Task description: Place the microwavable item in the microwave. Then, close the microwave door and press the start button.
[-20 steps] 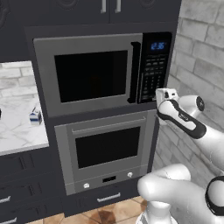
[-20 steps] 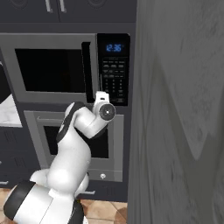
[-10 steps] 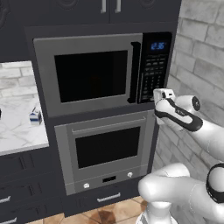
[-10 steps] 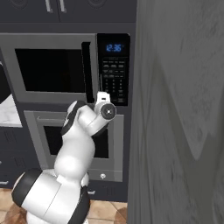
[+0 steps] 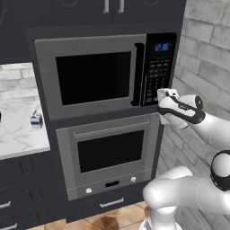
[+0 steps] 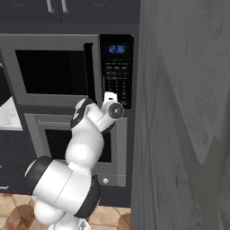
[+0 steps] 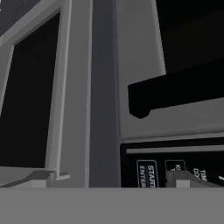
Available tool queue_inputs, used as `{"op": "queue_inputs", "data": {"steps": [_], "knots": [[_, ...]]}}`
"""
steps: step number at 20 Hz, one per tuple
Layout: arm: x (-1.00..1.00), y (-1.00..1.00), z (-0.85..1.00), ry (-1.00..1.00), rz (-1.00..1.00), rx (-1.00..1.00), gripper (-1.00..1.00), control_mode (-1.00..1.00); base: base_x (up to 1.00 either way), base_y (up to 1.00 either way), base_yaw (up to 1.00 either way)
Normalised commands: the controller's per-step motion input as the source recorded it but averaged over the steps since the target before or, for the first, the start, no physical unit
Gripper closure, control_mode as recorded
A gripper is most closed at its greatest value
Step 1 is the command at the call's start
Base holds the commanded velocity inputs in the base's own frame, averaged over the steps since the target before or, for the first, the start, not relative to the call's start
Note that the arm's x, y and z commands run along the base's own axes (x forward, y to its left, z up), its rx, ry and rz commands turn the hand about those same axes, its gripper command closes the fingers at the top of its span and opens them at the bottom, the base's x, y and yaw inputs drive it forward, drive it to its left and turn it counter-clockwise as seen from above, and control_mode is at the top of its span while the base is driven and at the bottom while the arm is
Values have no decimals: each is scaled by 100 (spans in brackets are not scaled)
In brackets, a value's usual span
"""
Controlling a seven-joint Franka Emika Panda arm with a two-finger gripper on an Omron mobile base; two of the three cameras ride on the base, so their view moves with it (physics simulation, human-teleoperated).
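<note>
The microwave (image 5: 45, 81) is built into the dark cabinet wall, and the microwave door (image 5: 94, 110) is shut, its black vertical handle (image 5: 139, 74) next to the keypad panel (image 5: 157, 76). The microwavable item is hidden from view. My gripper (image 5: 166, 93) is open and holds nothing, right in front of the keypad's bottom edge (image 6: 117, 101). In the hand view, which is rolled sideways, my gripper (image 7: 111, 179) has its fingertips (image 7: 40, 177) wide apart, with the START button (image 7: 148, 174) just ahead and the handle's end (image 7: 175, 94) above it.
A grey oven (image 5: 110, 155) with a horizontal handle sits under the microwave. A marble counter (image 5: 18, 134) at the left carries a small white-and-blue carton (image 5: 37, 120). A brick wall (image 5: 202, 49) stands close on the right, and a grey side wall (image 6: 188, 112) fills the right base view's right.
The gripper has edged a little left and closer to the keypad's lower edge. The arm's elbow has risen slightly. The microwave door stays shut.
</note>
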Motion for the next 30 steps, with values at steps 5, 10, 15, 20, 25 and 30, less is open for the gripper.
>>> {"op": "queue_inputs", "data": {"steps": [5, 10, 15, 20, 25, 30], "knots": [[30, -9, -17, 2, 0, 0, -100, -100, 0, 0, 0], [30, 0, -37, 5, 0, 0, -100, -100, 0, 0, 0], [22, 0, -38, 5, 0, 0, -100, -100, 0, 0, 0], [19, 0, -6, 0, 0, 0, -100, -100, 0, 0, 0], [12, 0, 0, -5, 0, 0, -100, -100, 0, 0, 0], [12, 0, 1, -7, 0, 0, -100, -100, 0, 0, 0]]}}
